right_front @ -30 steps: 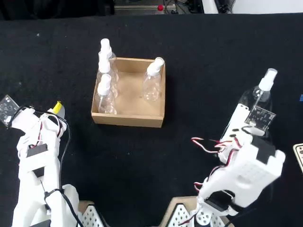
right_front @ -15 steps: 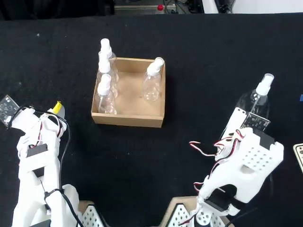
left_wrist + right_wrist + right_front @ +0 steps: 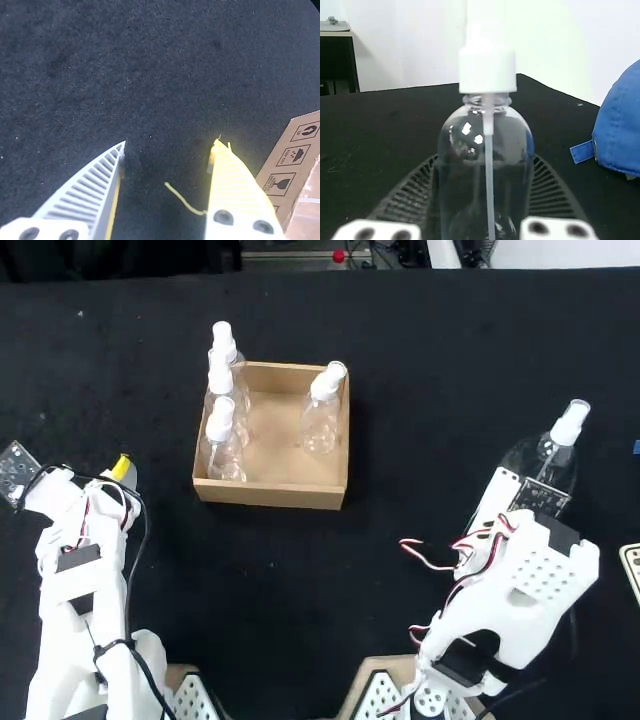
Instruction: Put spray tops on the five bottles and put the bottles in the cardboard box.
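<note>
The cardboard box [image 3: 270, 492] sits open with 4 clear bottles [image 3: 322, 422] upright inside, each with a white spray top: 3 along its left wall, 1 against its right wall. The 5th bottle [image 3: 545, 455], clear and fitted with its own white spray top [image 3: 570, 422], is well off to the box's right

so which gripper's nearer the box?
Left. The left gripper is open just off one side of the box, not touching it. The right gripper is farther off on the opposite side, opening at a bottle.
</note>
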Controlling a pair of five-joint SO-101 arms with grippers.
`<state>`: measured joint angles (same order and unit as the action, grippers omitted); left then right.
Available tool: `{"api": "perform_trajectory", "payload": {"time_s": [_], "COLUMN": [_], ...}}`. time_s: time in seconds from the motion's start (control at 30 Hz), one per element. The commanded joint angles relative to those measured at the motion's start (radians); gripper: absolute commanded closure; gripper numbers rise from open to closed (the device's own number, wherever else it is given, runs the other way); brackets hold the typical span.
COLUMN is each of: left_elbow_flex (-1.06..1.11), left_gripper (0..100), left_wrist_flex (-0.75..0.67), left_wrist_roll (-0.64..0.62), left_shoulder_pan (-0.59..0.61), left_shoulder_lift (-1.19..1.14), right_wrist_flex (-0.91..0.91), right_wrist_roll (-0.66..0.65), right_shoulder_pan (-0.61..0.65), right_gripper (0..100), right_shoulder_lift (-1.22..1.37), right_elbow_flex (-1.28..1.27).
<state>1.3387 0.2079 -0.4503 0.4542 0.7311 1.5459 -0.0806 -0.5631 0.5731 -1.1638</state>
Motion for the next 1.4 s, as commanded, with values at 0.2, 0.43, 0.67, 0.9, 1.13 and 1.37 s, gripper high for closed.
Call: {"api": "perform_trajectory", "payload": {"time_s": [0.2,0.43,0.67,0.9,1.13,1.37], "left_elbow_flex": [-0.016,-0.016,-0.016,-0.013,-0.013,-0.013], "left_gripper": [75,75,75,75,75,75], "left_wrist_flex": [-0.029,-0.029,-0.029,-0.029,-0.029,-0.029], "left_wrist_roll": [-0.005,-0.003,-0.003,-0.003,-0.003,-0.003], "left_shoulder_pan": [-0.001,-0.001,-0.001,-0.001,-0.001,-0.001], "left_shoulder_lift": [0.000,0.000,0.000,0.000,0.000,0.000], "right_wrist_flex": [0.020,0.026,-0.021,-0.275,-0.358,-0.354], "right_wrist_roll": [-0.003,-0.003,-0.003,0.003,-0.003,-0.003], "right_shoulder_pan": [0.002,0.000,0.014,-0.014,-0.018,-0.025], "right_gripper": [69.1,68.8,68.8,68.8,68.8,80.4], "right_shoulder_lift": [-0.010,-0.018,-0.213,-0.374,-0.395,-0.400], "right_elbow_flex": [0.018,0.016,-0.113,-0.081,-0.079,-0.079]}}
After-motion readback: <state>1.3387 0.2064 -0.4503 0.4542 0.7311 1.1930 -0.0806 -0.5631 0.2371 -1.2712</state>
